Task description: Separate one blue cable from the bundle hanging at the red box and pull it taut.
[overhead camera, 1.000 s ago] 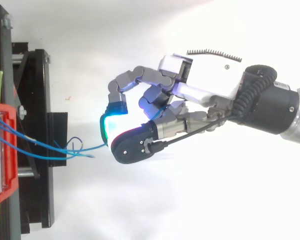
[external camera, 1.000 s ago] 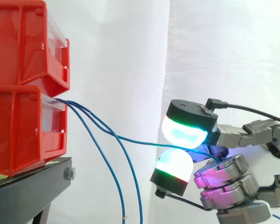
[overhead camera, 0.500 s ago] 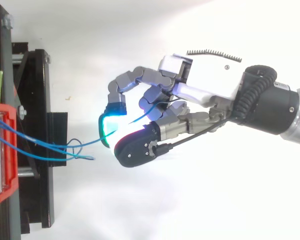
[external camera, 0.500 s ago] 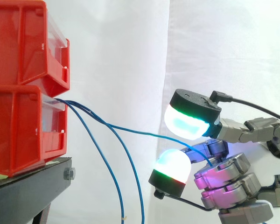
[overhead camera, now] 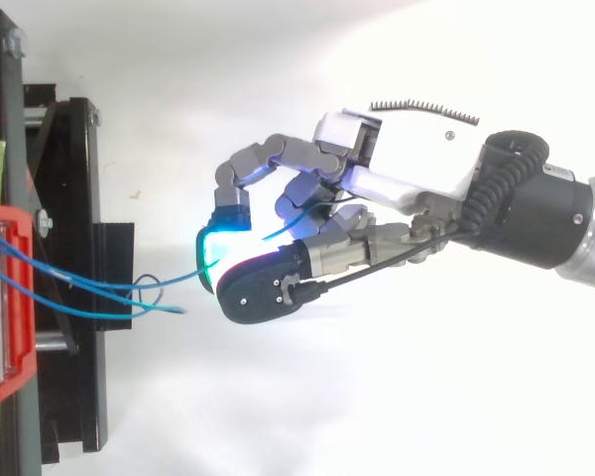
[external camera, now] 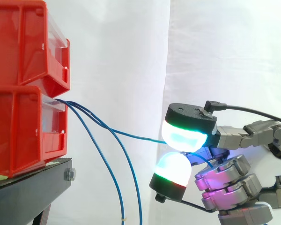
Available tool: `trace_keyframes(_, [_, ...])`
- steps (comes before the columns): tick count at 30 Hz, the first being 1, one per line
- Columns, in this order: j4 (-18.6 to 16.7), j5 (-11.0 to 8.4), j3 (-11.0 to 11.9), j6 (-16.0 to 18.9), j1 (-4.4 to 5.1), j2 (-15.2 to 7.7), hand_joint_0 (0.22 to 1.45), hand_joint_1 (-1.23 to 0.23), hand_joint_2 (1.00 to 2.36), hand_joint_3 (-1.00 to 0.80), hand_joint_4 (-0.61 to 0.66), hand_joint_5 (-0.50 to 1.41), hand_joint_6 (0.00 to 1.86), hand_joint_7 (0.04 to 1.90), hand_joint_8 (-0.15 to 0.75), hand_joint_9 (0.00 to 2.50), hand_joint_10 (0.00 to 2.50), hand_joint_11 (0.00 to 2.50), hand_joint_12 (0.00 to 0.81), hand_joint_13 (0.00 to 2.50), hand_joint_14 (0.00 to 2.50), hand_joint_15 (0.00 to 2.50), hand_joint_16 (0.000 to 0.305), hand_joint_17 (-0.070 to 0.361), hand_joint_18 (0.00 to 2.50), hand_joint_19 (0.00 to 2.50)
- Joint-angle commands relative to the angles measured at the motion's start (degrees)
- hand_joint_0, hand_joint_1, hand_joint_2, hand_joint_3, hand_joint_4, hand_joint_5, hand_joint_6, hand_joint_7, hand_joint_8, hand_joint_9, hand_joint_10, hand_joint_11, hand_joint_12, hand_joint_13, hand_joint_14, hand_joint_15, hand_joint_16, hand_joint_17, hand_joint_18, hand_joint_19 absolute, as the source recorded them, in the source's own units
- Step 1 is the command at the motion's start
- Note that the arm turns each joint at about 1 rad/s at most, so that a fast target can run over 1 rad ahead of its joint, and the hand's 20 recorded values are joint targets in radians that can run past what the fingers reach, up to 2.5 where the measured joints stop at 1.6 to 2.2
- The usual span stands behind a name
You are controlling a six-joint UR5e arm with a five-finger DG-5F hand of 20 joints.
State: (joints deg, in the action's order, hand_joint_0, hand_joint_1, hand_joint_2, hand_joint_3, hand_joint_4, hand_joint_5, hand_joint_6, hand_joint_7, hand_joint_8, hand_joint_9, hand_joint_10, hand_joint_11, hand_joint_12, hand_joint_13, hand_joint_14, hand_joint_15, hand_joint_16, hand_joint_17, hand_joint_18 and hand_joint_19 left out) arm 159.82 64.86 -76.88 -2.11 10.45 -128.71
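A white curtain [external camera: 131,47] hangs behind everything as a plain backdrop. Closest to me is my robot hand [overhead camera: 397,174], reaching in from the right with its fingers curled. Two glowing pads [external camera: 183,133], one above the other, are pressed together on a single blue cable [external camera: 131,135], so my robot hand is clamped on it. A short length of the cable comes out behind the pinch, toward my palm. From the pinch the cable runs left in a shallow curve that rises gently toward the box. It is lifted clear of the others but not yet straight, so I judge it separated and not yet taut. Further left it joins the bundle [external camera: 77,108], from which two more blue cables drop in long loose arcs out of the bottom of the side view. All of them come out at the front lip of the lower red box [external camera: 18,131], which sits under a second red bin [external camera: 23,42] on a black stand [external camera: 33,187]. The cable looks thin, light and limp, probably with smooth, slippery insulation. I would hold it flat between the soft pads, well out from the box, and pull steadily away. A jerk could make it slip, or tug it out of the box.
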Motion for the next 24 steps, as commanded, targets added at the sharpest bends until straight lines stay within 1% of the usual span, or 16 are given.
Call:
trace_keyframes(1, [0.0, 0.0, 0.0, 0.0, 0.01, 0.0, 0.64, -0.65, 1.02, -0.31, 0.14, -0.18, 0.83, 1.21, 0.326, 1.05, 1.51, 1.71, 0.39, 0.95, 2.5, 1.48, 0.047, 0.105, 1.39, 1.44])
trace_keyframes(5, [0.1, 0.0, 0.0, 0.0, -0.08, 0.0, 0.64, -0.68, 1.02, -0.24, 0.14, -0.18, 0.83, 1.24, 0.323, 1.04, 1.52, 1.72, 0.398, 0.95, 2.5, 1.5, 0.047, 0.105, 1.39, 1.44])
trace_keyframes(6, [0.1, 0.0, 0.0, 0.0, 0.01, 0.0, 0.64, -0.68, 1.02, -0.27, 0.15, -0.18, 0.83, 1.23, 0.331, 1.04, 1.51, 1.72, 0.398, 0.95, 2.5, 1.5, 0.047, 0.106, 1.39, 1.44])
trace_keyframes(7, [0.1, 0.0, 0.0, 0.0, 0.01, 0.0, 0.61, -0.66, 1.01, -0.38, 0.16, -0.18, 0.83, 1.22, 0.324, 1.04, 1.52, 1.7, 0.39, 0.95, 2.5, 1.48, 0.047, 0.105, 1.39, 1.45])
trace_keyframes(8, [0.1, 0.0, 0.0, 0.0, 0.01, 0.0, 0.59, -0.62, 1.0, -0.45, 0.16, -0.18, 0.83, 1.22, 0.329, 1.04, 1.52, 1.7, 0.401, 0.95, 2.5, 1.48, 0.048, 0.108, 1.39, 1.45])
trace_keyframes(9, [0.1, 0.0, 0.0, 0.0, 0.01, 0.0, 0.58, -0.6, 1.0, -0.48, 0.17, -0.18, 0.83, 1.21, 0.336, 1.05, 1.52, 1.71, 0.395, 0.95, 2.5, 1.49, 0.048, 0.109, 1.39, 1.46])
trace_keyframes(10, [0.1, 0.0, 0.0, 0.0, 0.01, 0.0, 0.56, -0.55, 1.0, -0.5, 0.17, -0.18, 0.83, 1.21, 0.339, 1.06, 1.52, 1.7, 0.399, 0.95, 2.5, 1.48, 0.049, 0.11, 1.4, 1.45])
trace_keyframes(15, [0.0, 0.0, 0.0, 0.0, 0.01, 0.0, 0.55, -0.47, 1.0, -0.5, 0.17, -0.18, 0.83, 1.19, 0.342, 1.06, 1.49, 1.71, 0.402, 0.95, 2.5, 1.47, 0.052, 0.117, 1.41, 1.45])
trace_keyframes(16, [0.0, 0.0, 0.0, 0.0, 0.01, 0.0, 0.55, -0.47, 1.0, -0.5, 0.17, -0.18, 0.83, 1.19, 0.341, 1.06, 1.49, 1.71, 0.4, 0.95, 2.5, 1.44, 0.051, 0.114, 1.41, 1.44])
trace_keyframes(21, [0.0, 0.0, 0.0, 0.0, 0.01, 0.0, 0.55, -0.46, 1.0, -0.5, 0.17, -0.18, 0.82, 1.21, 0.347, 1.07, 1.45, 1.74, 0.401, 0.94, 2.5, 1.45, 0.051, 0.116, 1.4, 1.44])
trace_keyframes(24, [0.0, 0.09, 0.0, 0.0, 0.01, 0.0, 0.51, -0.48, 1.0, -0.5, 0.18, -0.18, 0.82, 1.2, 0.352, 1.07, 1.47, 1.71, 0.42, 0.96, 2.5, 1.44, 0.056, 0.127, 1.43, 1.43])
